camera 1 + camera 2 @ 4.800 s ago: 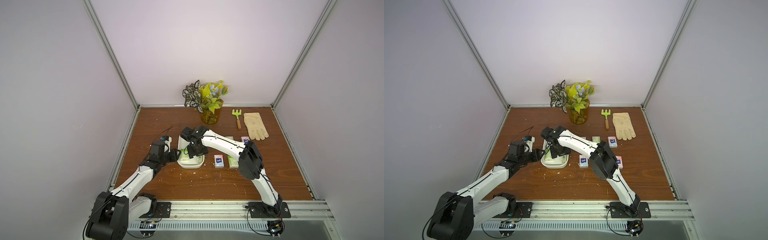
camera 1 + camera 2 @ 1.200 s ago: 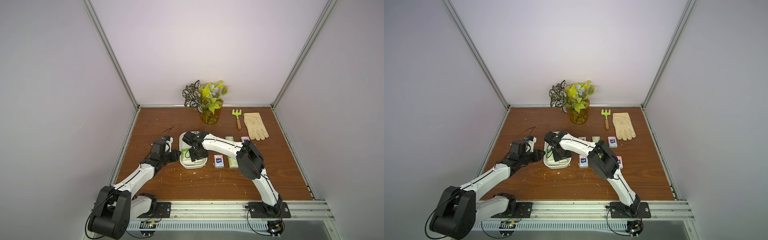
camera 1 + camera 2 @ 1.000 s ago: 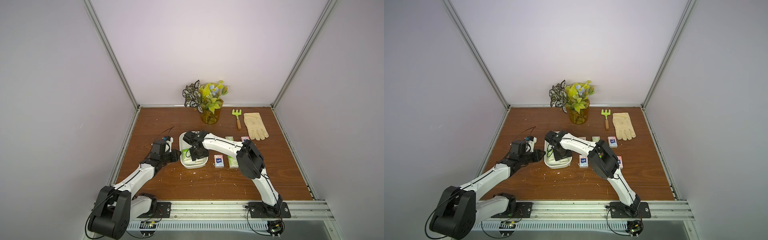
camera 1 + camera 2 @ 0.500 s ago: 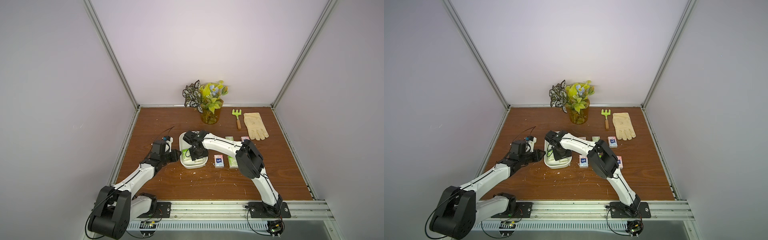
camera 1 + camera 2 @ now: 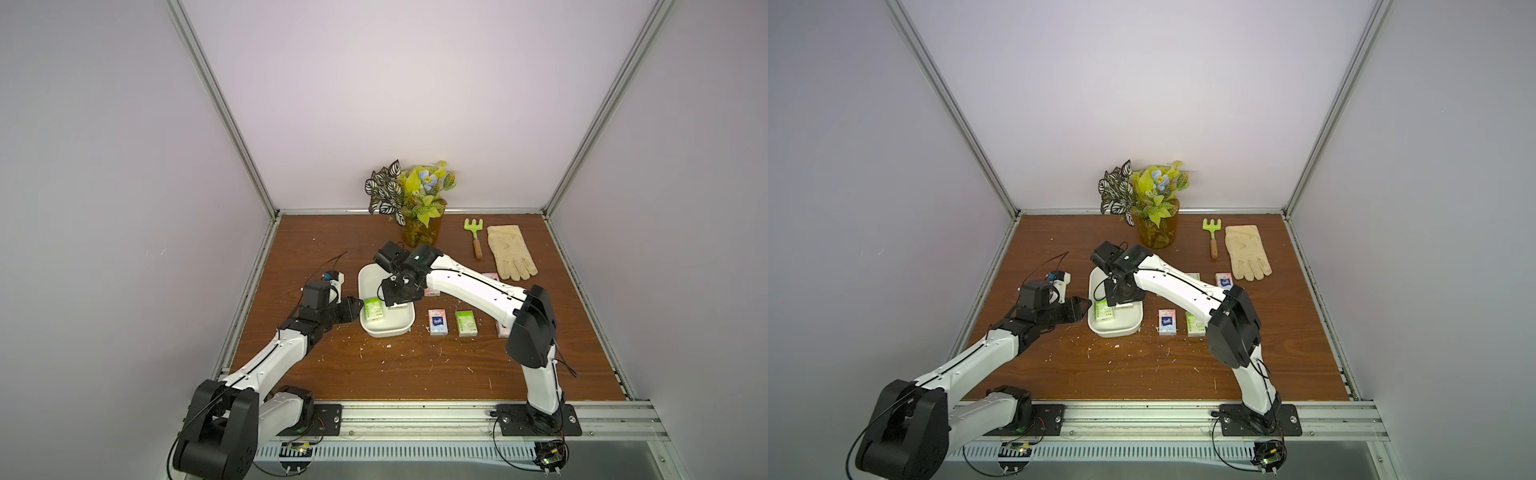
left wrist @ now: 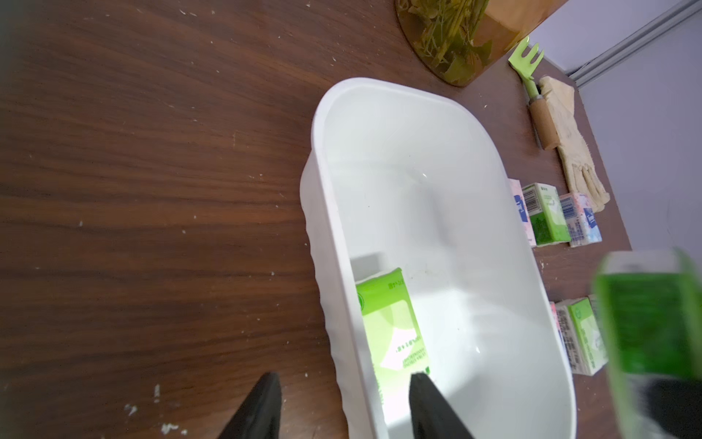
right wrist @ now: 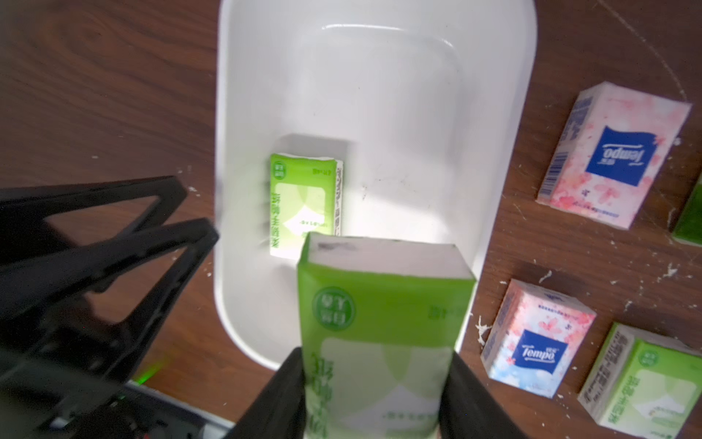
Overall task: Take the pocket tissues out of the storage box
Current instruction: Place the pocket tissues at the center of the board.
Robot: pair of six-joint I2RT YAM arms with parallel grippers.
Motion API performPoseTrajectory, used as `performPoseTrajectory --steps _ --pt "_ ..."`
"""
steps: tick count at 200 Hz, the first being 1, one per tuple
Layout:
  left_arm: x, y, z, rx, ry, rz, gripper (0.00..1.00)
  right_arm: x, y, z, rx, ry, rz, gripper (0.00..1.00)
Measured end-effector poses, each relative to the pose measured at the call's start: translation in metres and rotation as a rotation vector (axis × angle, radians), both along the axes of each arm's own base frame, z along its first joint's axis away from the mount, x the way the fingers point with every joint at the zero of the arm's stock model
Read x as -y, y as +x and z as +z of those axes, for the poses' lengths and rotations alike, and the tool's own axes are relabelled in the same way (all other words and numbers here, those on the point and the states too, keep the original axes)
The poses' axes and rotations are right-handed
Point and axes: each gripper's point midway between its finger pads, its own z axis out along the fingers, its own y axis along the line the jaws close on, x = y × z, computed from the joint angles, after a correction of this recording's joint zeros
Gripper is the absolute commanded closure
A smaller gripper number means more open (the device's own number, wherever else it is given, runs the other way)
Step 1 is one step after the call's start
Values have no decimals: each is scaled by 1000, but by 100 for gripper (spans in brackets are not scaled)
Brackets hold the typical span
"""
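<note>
Clamped green packet (image 7: 380, 323) in right gripper (image 7: 376, 380) above box (image 7: 380, 95) for removal; straddled box wall with left gripper (image 6: 343, 376), jaws apart, likely steadying.

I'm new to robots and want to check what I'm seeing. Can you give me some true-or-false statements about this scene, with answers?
1. The right gripper holds a green packet above the storage box. True.
2. The storage box is empty. False: a second green packet lies inside.
3. The glove lies in the box. False: it lies on the table beside the rake.
4. Some pink packets lie on the table outside the box. True.
5. The left gripper holds a pink packet. False: it is open and empty.
</note>
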Motion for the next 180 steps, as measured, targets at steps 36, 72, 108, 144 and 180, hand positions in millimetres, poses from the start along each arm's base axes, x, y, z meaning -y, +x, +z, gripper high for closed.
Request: performPoseTrajectory --steps 36,72,108,144,180 --pt "-1 1 0 1 5 6 47 44 -34 9 -28 -1 -55 45" --pt "-2 1 -1 2 10 11 46 91 -70 -27 -114 -73 -118 45" --pt "-4 2 -1 3 18 20 46 119 -98 -69 -199 -112 -154 45" --pt "-6 2 -2 2 27 29 47 127 -118 -99 -255 -110 -161 45" --pt "-7 2 -4 -4 33 35 46 124 -119 -111 -257 -103 -157 45"
